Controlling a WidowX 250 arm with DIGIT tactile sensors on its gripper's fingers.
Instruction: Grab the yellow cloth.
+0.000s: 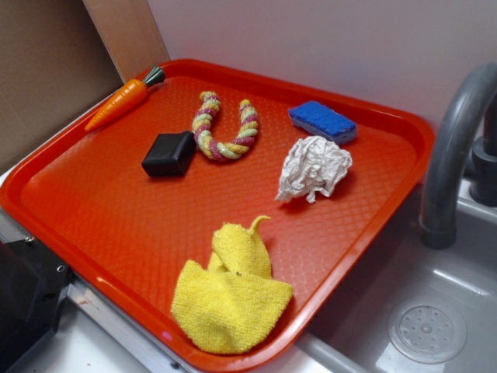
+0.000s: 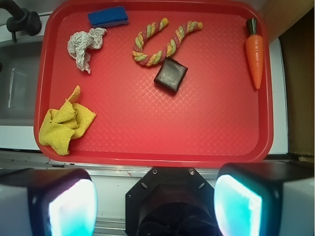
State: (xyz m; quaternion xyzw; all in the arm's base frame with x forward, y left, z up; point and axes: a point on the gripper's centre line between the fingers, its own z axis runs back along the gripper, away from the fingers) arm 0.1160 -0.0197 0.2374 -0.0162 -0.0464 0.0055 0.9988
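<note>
The yellow cloth (image 1: 233, 299) (image 2: 64, 125) lies rumpled and folded in a corner of the red tray (image 1: 140, 225) (image 2: 197, 128), close to the rim, with one tip sticking up. In the wrist view my gripper (image 2: 155, 204) hangs high above the counter just outside the tray's long edge. Its jaws are wide apart and hold nothing. The cloth is ahead of the left finger (image 2: 69, 206). The exterior view does not show the gripper.
On the tray lie a white paper wad (image 1: 313, 169) (image 2: 84, 43), blue sponge (image 1: 322, 122) (image 2: 108, 16), braided rope toy (image 1: 225, 128) (image 2: 162, 42), black block (image 1: 168, 153) (image 2: 171, 74) and toy carrot (image 1: 120, 101) (image 2: 255, 51). A grey faucet (image 1: 454, 155) and sink drain (image 1: 427, 330) adjoin the cloth's side.
</note>
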